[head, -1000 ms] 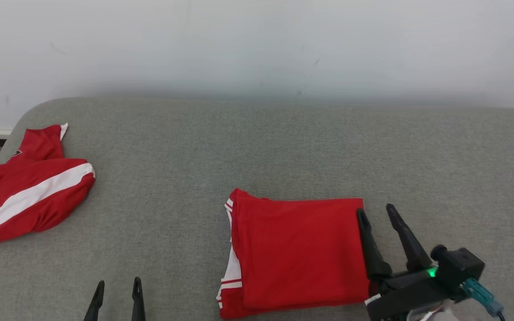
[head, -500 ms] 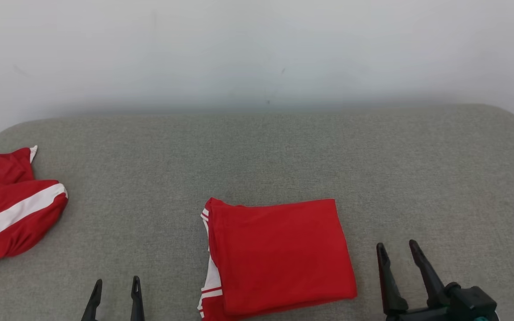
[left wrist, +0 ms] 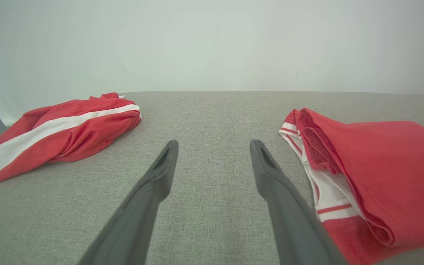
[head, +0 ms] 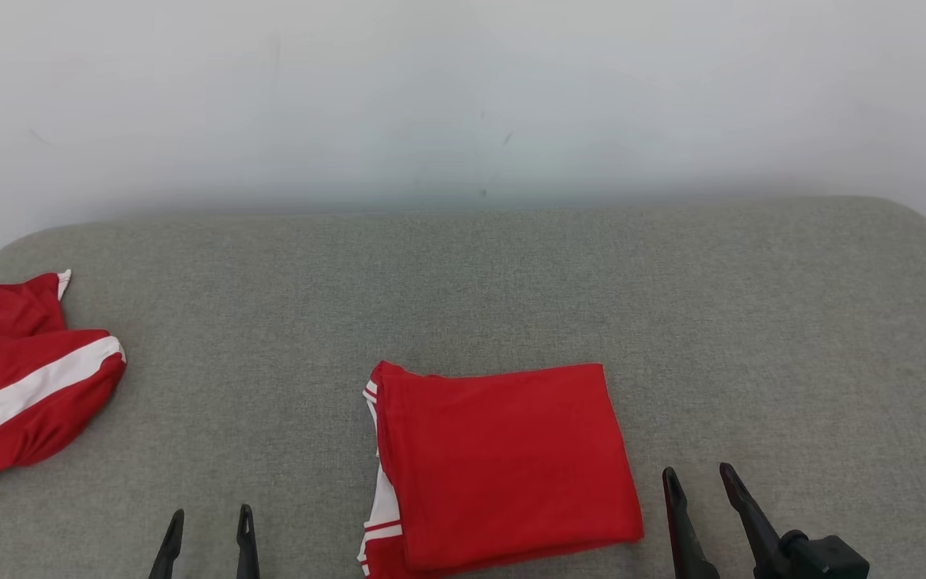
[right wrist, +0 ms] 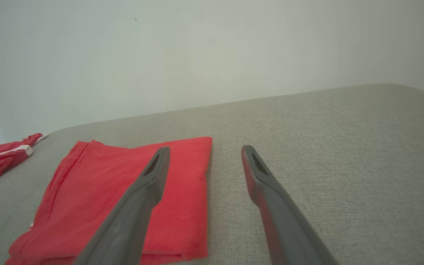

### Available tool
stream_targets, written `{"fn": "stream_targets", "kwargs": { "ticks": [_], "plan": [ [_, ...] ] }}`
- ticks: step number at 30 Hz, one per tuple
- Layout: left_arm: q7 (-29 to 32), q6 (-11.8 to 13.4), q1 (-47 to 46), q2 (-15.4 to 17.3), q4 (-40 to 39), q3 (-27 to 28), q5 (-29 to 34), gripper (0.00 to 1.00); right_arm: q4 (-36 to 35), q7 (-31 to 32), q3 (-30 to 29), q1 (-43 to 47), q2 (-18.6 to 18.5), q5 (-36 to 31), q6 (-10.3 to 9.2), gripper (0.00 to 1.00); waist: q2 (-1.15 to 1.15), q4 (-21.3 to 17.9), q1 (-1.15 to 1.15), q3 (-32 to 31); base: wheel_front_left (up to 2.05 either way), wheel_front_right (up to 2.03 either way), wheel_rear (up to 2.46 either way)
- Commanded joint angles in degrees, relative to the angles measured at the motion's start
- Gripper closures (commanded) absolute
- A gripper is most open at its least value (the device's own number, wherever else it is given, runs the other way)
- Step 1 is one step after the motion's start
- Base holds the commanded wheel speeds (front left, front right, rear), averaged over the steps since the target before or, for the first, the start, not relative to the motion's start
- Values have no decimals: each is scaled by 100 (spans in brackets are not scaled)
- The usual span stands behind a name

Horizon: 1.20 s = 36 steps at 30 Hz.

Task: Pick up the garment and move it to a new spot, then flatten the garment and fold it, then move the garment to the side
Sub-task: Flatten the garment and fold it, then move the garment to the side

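Light: bright, even, diffuse; source perhaps overhead. Shadow: soft grey band low on wall point(head: 463, 181), 12 o'clock. Focus: head view crisp; wrist views wide-angle, left gripper point(left wrist: 214, 145) stretched, softened toward 6 o'clock.

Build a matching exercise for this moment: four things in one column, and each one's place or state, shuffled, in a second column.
Things
1. folded red cloth garment
2. rumpled red garment with a white stripe
3. left end effector
4. right end effector

Places or states
A. bunched up at the left edge of the grey fabric surface
B. open, by the neat rectangle's near right corner
C. lying flat in the near middle
D. open over bare fabric between the two garments

Pairs: 1-C, 2-A, 3-D, 4-B
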Motion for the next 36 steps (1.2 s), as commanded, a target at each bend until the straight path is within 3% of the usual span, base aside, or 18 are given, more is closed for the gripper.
{"fn": "stream_targets", "kwargs": {
  "ticks": [1, 36],
  "plan": [
    [-18, -27, 47, -6, -1, -6, 58, 0, 22, -2, 5, -38, 17, -38, -14, 0, 0, 29, 0, -16, 0, 0, 0],
    [-18, 56, 93, -6, 30, -44, 24, 0, 134, -1, 88, -59, 25, -1, -14, 0, 0, 36, 0, -22, 0, 0, 0]
  ]
}}
